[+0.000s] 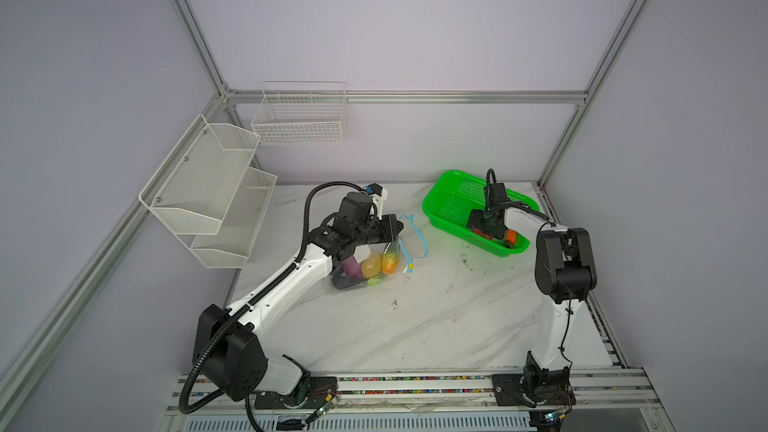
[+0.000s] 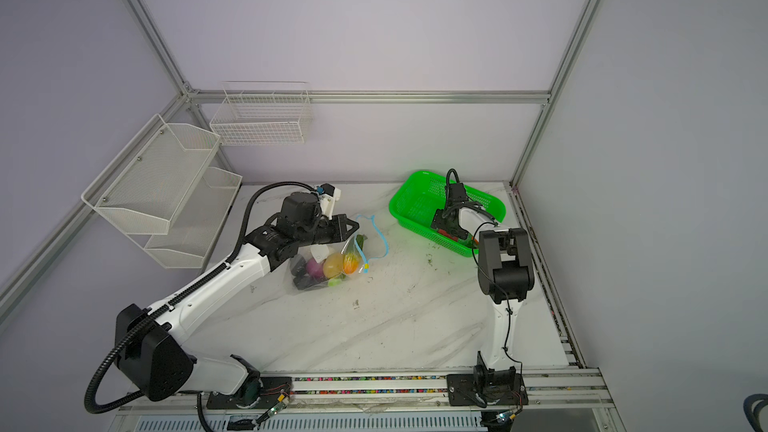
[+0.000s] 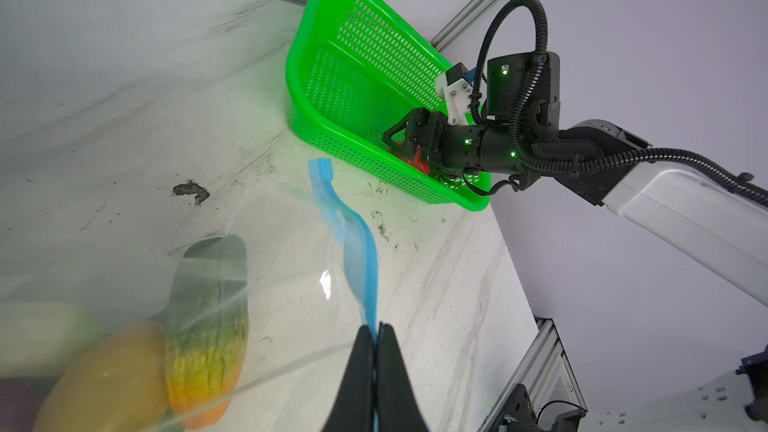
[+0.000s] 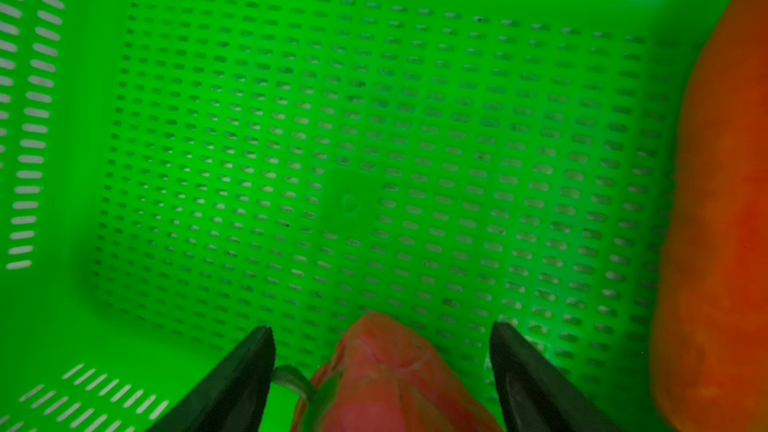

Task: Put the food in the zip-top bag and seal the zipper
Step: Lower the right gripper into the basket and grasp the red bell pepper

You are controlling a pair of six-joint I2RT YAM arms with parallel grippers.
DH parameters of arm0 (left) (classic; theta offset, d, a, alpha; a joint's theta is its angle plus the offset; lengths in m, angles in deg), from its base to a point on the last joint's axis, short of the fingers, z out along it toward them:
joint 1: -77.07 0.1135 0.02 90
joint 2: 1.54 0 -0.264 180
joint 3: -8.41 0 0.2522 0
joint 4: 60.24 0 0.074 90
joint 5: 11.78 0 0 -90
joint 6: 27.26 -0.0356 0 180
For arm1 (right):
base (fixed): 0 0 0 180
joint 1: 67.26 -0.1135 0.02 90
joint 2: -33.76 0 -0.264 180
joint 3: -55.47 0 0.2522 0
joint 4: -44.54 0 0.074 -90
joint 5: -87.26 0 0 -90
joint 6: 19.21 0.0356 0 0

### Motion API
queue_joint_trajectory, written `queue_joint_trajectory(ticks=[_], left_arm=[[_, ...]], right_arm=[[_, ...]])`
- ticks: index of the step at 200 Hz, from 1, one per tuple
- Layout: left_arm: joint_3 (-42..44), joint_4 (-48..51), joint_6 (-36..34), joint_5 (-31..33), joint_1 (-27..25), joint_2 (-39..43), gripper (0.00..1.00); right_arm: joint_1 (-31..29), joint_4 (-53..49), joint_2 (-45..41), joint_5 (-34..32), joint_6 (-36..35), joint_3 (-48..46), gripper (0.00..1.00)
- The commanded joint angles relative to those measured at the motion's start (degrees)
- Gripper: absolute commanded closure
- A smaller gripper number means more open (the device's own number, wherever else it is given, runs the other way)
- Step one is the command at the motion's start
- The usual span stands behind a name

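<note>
The left gripper (image 3: 376, 336) is clamped tight on the blue zipper (image 3: 362, 268) of the zip-top bag (image 1: 400, 260). The bag lies left of centre on the marble table (image 1: 415, 326) with its mouth gaping. In the bag sit a purple piece (image 1: 352, 266), a yellow piece (image 1: 371, 265) and an orange-green piece (image 1: 390, 263). At far right, inside the green basket (image 1: 440, 197), the right gripper (image 4: 382, 328) spreads its jaws wide on either side of a red piece (image 4: 386, 376) without gripping it. An orange carrot (image 4: 723, 222) lies near.
</note>
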Motion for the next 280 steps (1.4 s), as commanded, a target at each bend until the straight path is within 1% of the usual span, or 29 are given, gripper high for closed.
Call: queue_joint_trajectory(ticks=[1, 11, 22, 26, 40, 74, 124, 158, 167, 215, 235, 280], left_arm=[[1.72, -2.49, 0.12, 0.1, -0.29, 1.09, 1.0], [1.72, -2.52, 0.14, 0.1, -0.24, 1.04, 1.0], [1.64, -2.44, 0.06, 0.06, -0.31, 1.04, 1.0], [1.64, -2.48, 0.04, 0.12, -0.24, -0.7, 1.0], [1.61, -2.39, -0.1, 0.06, -0.25, -0.83, 1.0], [1.48, -2.18, -0.11, -0.05, -0.12, -1.13, 1.0], [1.46, -2.21, 0.09, -0.18, -0.18, -1.7, 1.0], [1.19, -2.17, 0.0, 0.21, -0.08, -1.88, 1.0], [1.03, -2.16, 0.0, 0.14, -0.1, -2.09, 1.0], [0.91, -1.91, -0.01, 0.4, -0.16, -2.17, 1.0], [0.77, -1.83, -0.06, 0.5, -0.09, -2.17, 1.0], [0.45, -1.0, -0.32, 1.33, -0.12, -1.81, 1.0]], right_arm=[[0.11, 0.36, 2.01, 2.51, 0.61, 0.92, 0.17], [0.13, 0.15, 2.49, 3.18, 0.74, 1.26, 0.17], [0.11, -1.03, 3.21, 3.45, 0.71, 1.99, 0.12], [0.1, -1.71, 3.51, 3.53, 0.58, 2.44, 0.1], [0.13, -4.35, 4.13, 2.86, 0.74, 3.62, 0.07], [0.14, -4.26, 1.96, 2.14, 0.06, 1.23, 0.06], [0.16, -3.51, 2.84, 3.66, -0.74, 0.8, 0.14], [0.19, -3.09, 1.94, 4.51, -1.18, 0.68, 0.17], [0.18, -2.89, 1.68, 5.0, -1.15, 0.74, 0.21], [0.3, -2.97, 1.87, 5.37, -0.83, 1.96, 0.23], [0.57, -2.97, 1.93, 5.68, -0.87, 2.91, 0.26], [0.54, -2.72, 2.16, 5.88, -0.67, 4.22, 0.29]])
